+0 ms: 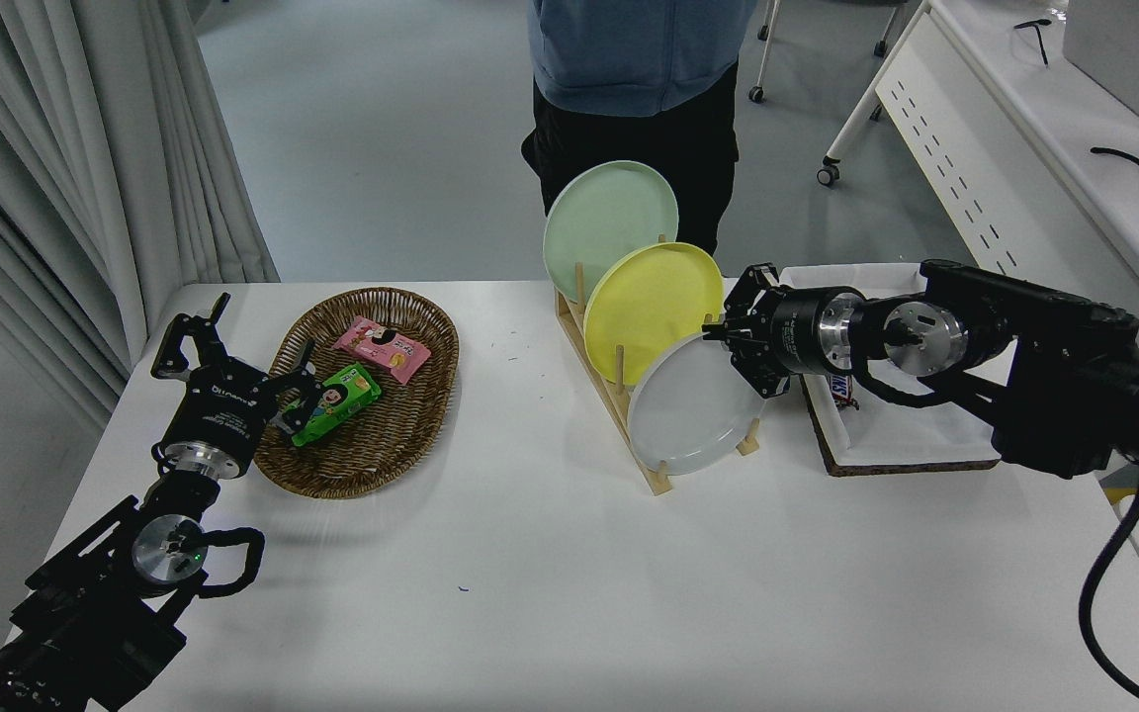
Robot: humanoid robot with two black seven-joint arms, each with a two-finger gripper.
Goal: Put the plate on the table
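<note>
Head view, nearest first: the white table point(550, 593) fills the lower frame, bare across its near half. At lower left the left arm sits parked, its left gripper point(233, 361) with fingers spread apart beside the wicker basket point(426, 396), which holds a green snack pack point(334, 400) and a pink one point(382, 348).

Right of centre, a wooden rack point(619, 415) stands on the table with three plates leaning upright in its slots. The grey plate point(693, 405) is in the nearest slot, the yellow plate point(649, 307) behind it and the pale green plate point(609, 218) farthest back.

From the right edge the right arm reaches in, and the right gripper point(728, 346), slanting down, sits at the grey plate's upper right rim, its fingers closed around the edge. Behind the arm lies a white tray point(886, 435) with a chocolate bar point(841, 388) in it.

At the top of the frame a person point(639, 89) in a blue top stands at the far side.
</note>
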